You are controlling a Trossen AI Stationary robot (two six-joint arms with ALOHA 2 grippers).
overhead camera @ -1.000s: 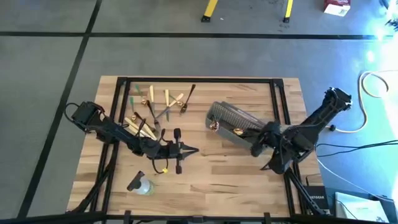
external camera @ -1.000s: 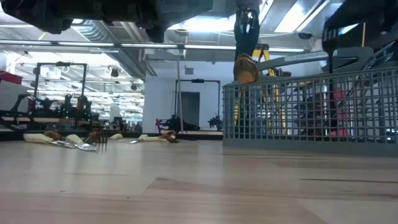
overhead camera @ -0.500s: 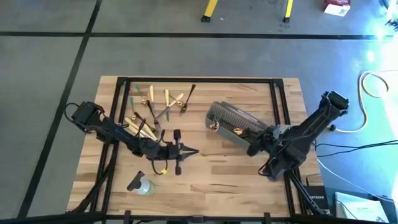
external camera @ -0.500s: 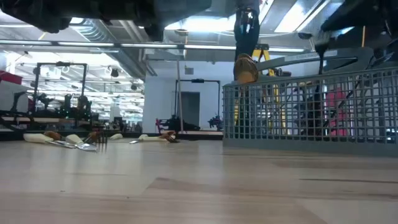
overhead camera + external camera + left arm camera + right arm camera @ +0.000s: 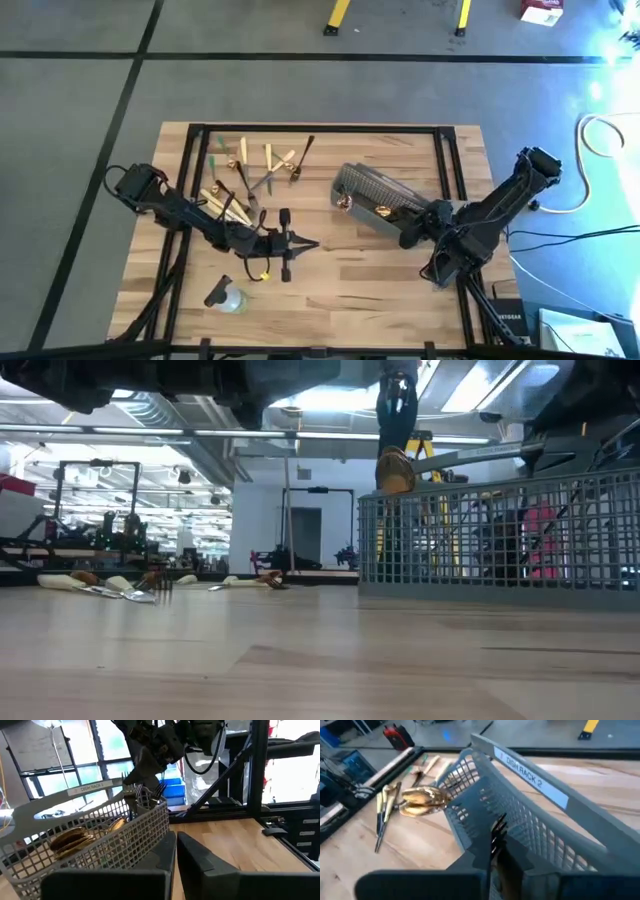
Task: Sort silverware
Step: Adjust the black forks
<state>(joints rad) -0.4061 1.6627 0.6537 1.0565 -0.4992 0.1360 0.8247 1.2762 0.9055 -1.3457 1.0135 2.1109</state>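
The grey wire basket (image 5: 372,200) lies at the table's middle right, and several gold spoons (image 5: 346,203) rest in it. Loose silverware (image 5: 250,170), tan, black and green, lies flat at the far left. My right gripper (image 5: 410,236) hangs over the basket's right end, shut on a black fork (image 5: 497,832). My left gripper (image 5: 308,243) is shut with nothing in it, level above the table's middle and pointing at the basket (image 5: 100,835). My right gripper pinches the black fork between its two fingers; the fingers hide the part they are on. The tines (image 5: 499,822) stick out past the fingertips, over the basket's inside. I cannot tell whether the fork touches the basket.
A small clear bottle (image 5: 228,297) lies near the front left, with a small yellow piece (image 5: 263,272) beside my left arm. Black rails (image 5: 195,140) run along the table's left, far and right sides. Bare wood lies between the basket and the front edge.
My right gripper, with the black fork, has shifted a little toward the table's left over the basket's right end. In the low view the fork no longer hangs in sight above the basket's rim.
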